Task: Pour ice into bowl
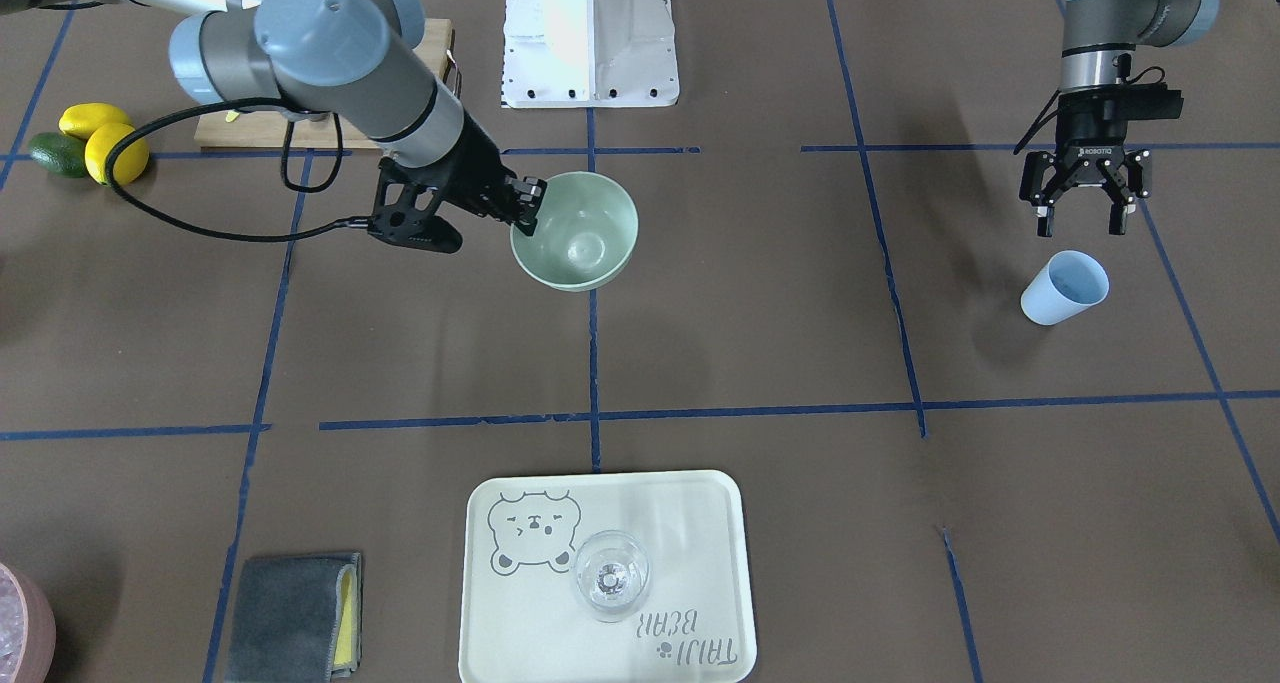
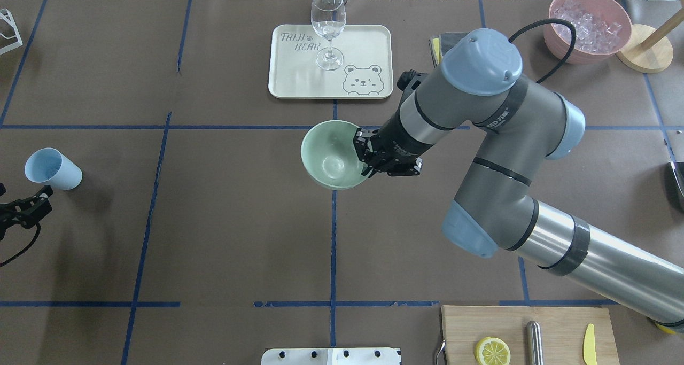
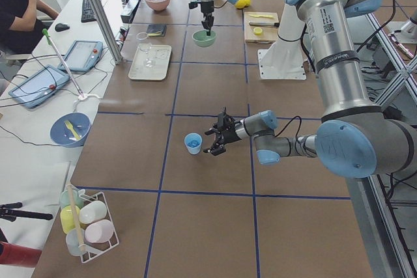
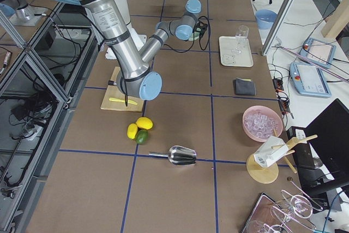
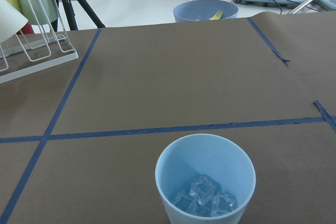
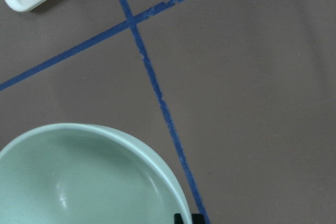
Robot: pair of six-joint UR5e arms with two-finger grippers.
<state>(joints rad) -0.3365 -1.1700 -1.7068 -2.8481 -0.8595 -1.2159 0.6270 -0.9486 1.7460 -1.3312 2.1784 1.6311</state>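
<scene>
The pale mint-green bowl (image 1: 585,238) is near the table's middle; it also shows in the overhead view (image 2: 328,156) and the right wrist view (image 6: 79,182). It looks empty. My right gripper (image 1: 527,213) is shut on the bowl's rim on its right side (image 2: 366,159). The light blue cup (image 1: 1065,288) stands upright at the table's left end (image 2: 53,168). Several clear ice cubes (image 5: 207,200) lie in the bottom of the cup (image 5: 205,182). My left gripper (image 1: 1078,221) is open and empty, just behind the cup and apart from it.
A cream tray (image 1: 700,523) holds a clear wine glass (image 1: 610,573) on the far side. A pink container of ice (image 2: 590,25) stands far right. A cutting board (image 2: 523,333), lemons (image 1: 110,148), a grey cloth (image 1: 295,613) and the robot base (image 1: 590,33) are also here.
</scene>
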